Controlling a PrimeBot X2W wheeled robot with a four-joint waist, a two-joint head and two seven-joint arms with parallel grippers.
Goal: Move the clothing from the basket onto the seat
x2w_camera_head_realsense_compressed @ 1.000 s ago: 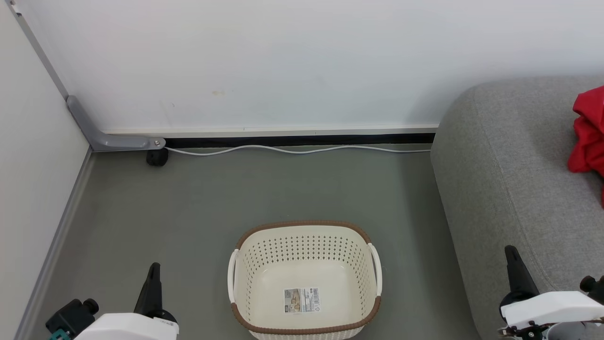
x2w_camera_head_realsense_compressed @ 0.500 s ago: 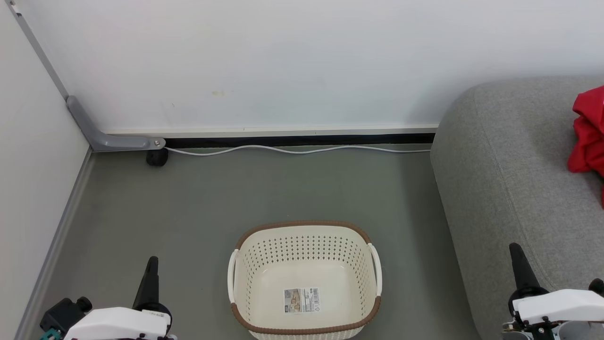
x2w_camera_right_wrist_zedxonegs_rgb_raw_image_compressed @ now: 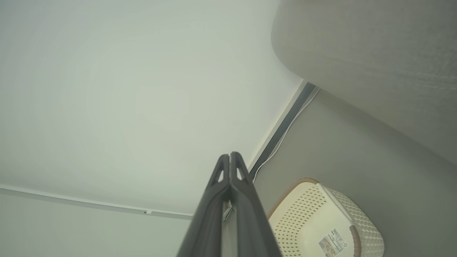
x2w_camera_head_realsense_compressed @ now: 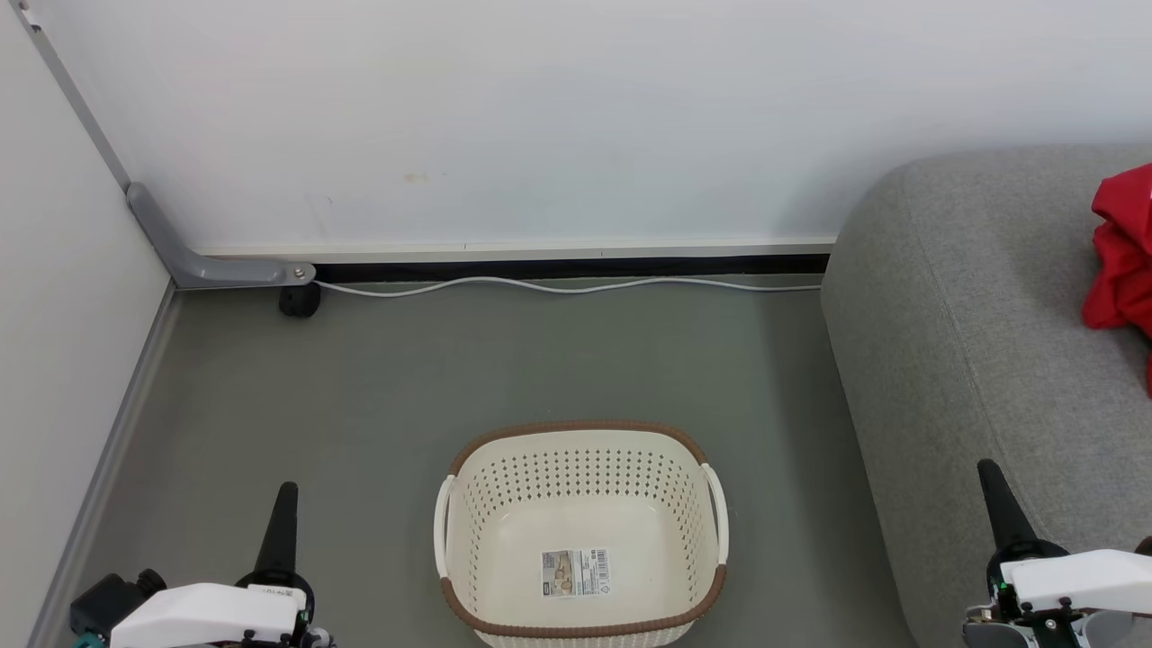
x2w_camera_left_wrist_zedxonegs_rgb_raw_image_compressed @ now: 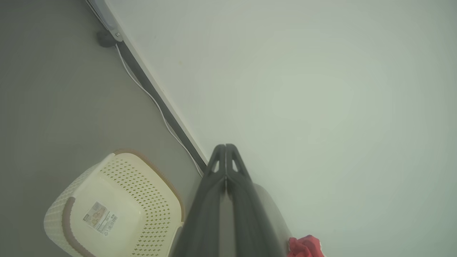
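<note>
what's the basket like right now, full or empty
Empty. The basket has a bare base with just a sticker on it, and the red clothing lies on the sofa.

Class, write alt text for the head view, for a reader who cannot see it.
An empty cream basket stands on the grey floor, a sticker on its base; the red clothing lies on the grey seat at the right edge. The left gripper and right gripper point up from the lower corners.

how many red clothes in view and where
1 red heap, on the sofa at the head view's right edge, cut off; it may hold several garments. None in the basket.
</note>
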